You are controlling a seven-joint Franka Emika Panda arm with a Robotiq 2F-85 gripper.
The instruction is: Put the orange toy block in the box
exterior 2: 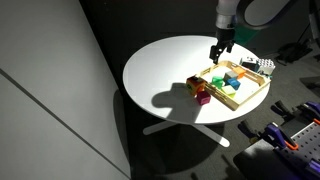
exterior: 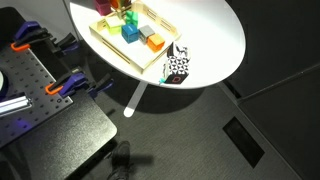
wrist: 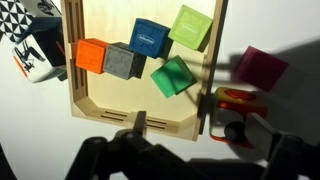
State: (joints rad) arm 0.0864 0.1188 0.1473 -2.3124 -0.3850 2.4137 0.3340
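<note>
The orange toy block (wrist: 235, 98) lies on the white table just outside the box, next to a magenta block (wrist: 262, 68). The box (wrist: 110, 108) is a shallow pale wooden tray; it also shows in both exterior views (exterior: 98, 36) (exterior 2: 236, 103). It holds a square orange cube (wrist: 92, 55), a grey block, a blue block and two green blocks. My gripper (wrist: 172, 118) is open and empty. It hangs over the tray's rim, with one finger right beside the orange toy block. In an exterior view the gripper (exterior 2: 217, 55) hovers above the tray's edge.
A small black-and-white patterned object (wrist: 25, 45) (exterior: 177, 67) sits past the tray's far end, near the edge of the round white table (exterior 2: 160, 70). Black equipment with orange clamps (exterior: 62, 88) stands beside the table.
</note>
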